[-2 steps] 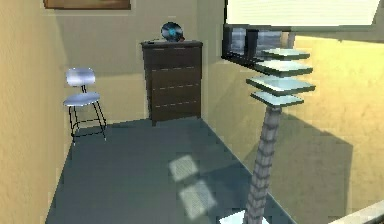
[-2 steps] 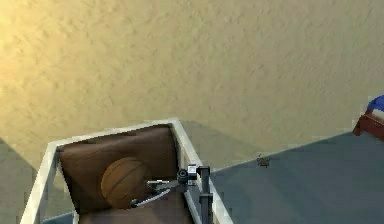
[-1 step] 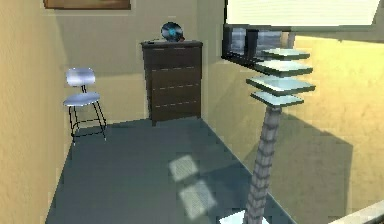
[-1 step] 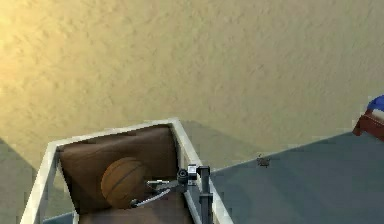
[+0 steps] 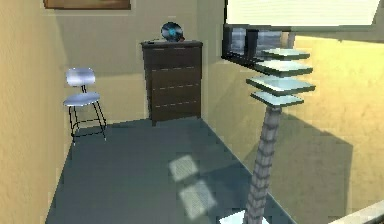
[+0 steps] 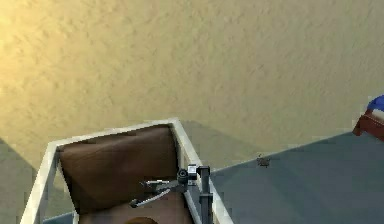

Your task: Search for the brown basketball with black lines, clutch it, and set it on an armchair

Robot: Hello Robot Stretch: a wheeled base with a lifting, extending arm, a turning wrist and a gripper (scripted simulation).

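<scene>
An armchair (image 6: 105,165) with a white frame and a brown cushion sits at the arm side view's lower left. My gripper (image 6: 141,193) reaches over its seat from the dark arm bar (image 6: 204,200), thin fingers (image 6: 160,184) pointing left. A lighter brown rounded patch (image 6: 146,204) lies on the cushion just under the fingers; I cannot make out whether it is the basketball. I cannot tell whether the gripper holds anything. In the forward view a dark round object (image 5: 172,31) rests on top of a dresser (image 5: 172,80).
The dark brown dresser stands against the far wall, with a pale blue chair (image 5: 84,98) to its left. A tall stand with tiered pale shelves (image 5: 272,110) rises at the forward view's right under a window (image 5: 250,42). A red and blue thing (image 6: 372,118) shows at the arm side view's right edge.
</scene>
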